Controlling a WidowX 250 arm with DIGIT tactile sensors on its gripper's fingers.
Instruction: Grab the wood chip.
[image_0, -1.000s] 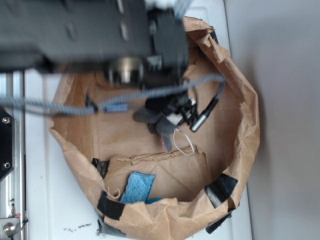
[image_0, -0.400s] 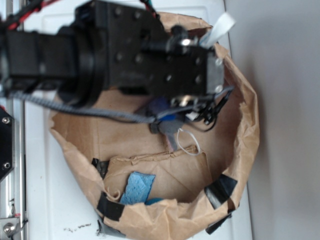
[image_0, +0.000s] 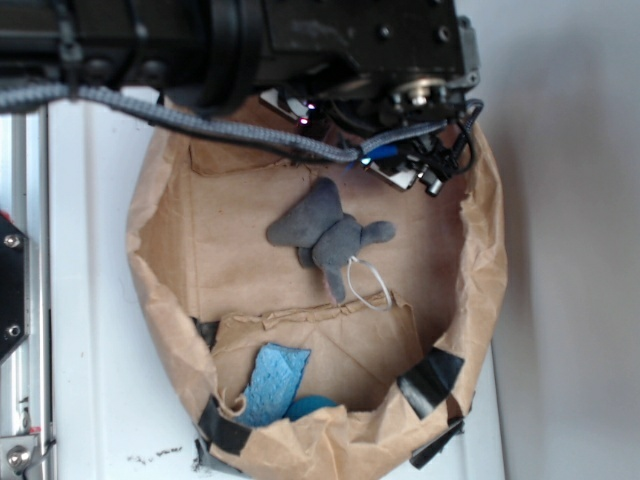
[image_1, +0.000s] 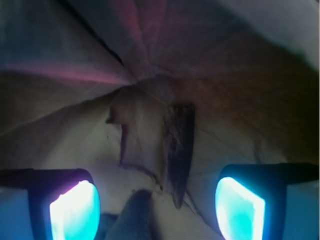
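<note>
Since the earlier frame the arm (image_0: 250, 45) has swung up toward the far rim of the brown paper bag (image_0: 480, 270), so the grey plush elephant (image_0: 325, 238), which it half covered before, now lies fully uncovered on the bag's floor. Its white ring (image_0: 366, 282) rests just beside it, on the side nearer the blue sponge piece (image_0: 268, 385). That sponge sits against the bag's near wall, well apart from the elephant, in the same place as before.

From the wrist view, the gripper (image_1: 157, 197) has its jaws spread wide, with nothing between them. One glowing pad (image_1: 74, 210) shows low on the left and the other low on the right. Between them and a little ahead lies the wood chip (image_1: 179, 150), a dark, rough sliver with streaked grain, its narrow end pointing toward the camera. It rests on creased paper close to where the folds of the bag meet. A grey soft shape (image_1: 131, 217) pokes in at the bottom edge, just beside the chip's tip. On the exterior view the chip is hidden under the arm.
</note>
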